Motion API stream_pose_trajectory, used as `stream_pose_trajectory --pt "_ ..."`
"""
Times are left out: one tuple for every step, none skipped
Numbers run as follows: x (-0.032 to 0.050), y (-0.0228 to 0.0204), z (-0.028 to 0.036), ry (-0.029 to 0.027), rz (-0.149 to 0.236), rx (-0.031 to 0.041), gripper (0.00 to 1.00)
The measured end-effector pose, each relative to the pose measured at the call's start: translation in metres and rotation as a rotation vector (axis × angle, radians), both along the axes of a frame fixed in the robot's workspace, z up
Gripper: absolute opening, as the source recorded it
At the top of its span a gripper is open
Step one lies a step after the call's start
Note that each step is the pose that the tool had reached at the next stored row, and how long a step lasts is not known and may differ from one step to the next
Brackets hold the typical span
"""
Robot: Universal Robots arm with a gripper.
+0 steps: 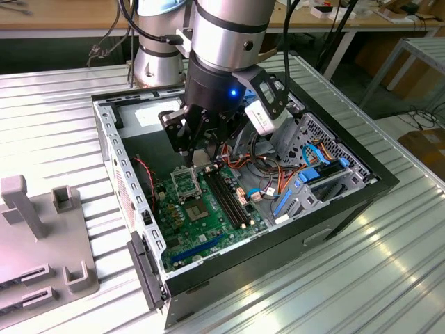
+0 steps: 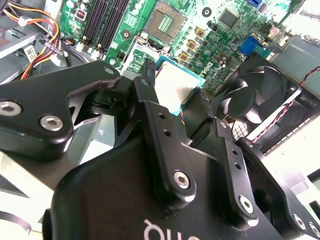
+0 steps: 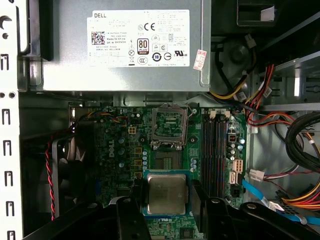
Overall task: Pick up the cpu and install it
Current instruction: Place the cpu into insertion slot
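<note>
- The cpu [image 3: 166,194], a pale square, is gripped flat between the clenched jaws, well above the green board [image 3: 120,150].
- The metal-framed socket [image 3: 169,125] lies apart from it, between the cpu and the power supply [image 3: 125,45].
- The arm [image 1: 222,42] reaches steeply down into the open computer case [image 1: 292,243], its wrist over the board.

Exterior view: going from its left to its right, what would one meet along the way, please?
First the grey plastic fixture → perforated case wall → green motherboard → blue cables → bare metal table.
</note>
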State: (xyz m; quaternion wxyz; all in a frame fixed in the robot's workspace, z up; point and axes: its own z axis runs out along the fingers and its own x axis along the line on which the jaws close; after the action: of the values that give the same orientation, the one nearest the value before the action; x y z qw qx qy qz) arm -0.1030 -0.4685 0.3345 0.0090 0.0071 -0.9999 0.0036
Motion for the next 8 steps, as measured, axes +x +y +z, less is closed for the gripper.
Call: stream_pose_trajectory --pt "0.0 0.0 0.0 0.0 0.0 0.0 0.47" --pt "0.0 0.0 0.0 0.0 0.0 -0.0001 0.47" --pt "0.0 0.0 0.0 0.0 0.0 0.0 0.47" --pt "0.0 -0.0001 -0.0001 0.0 0.0 0.0001 0.47" --pt "0.0 -0.0001 -0.0001 0.0 0.0 0.0 0.47" --pt "0.0 -0.0001 -0.0001 0.0 0.0 0.0 0.47" --pt "0.0 -0.0001 -0.0001 -0.0001 0.0 0.0 0.47" --pt "0.0 -0.0001 -0.0001 0.0 0.0 0.0 0.47"
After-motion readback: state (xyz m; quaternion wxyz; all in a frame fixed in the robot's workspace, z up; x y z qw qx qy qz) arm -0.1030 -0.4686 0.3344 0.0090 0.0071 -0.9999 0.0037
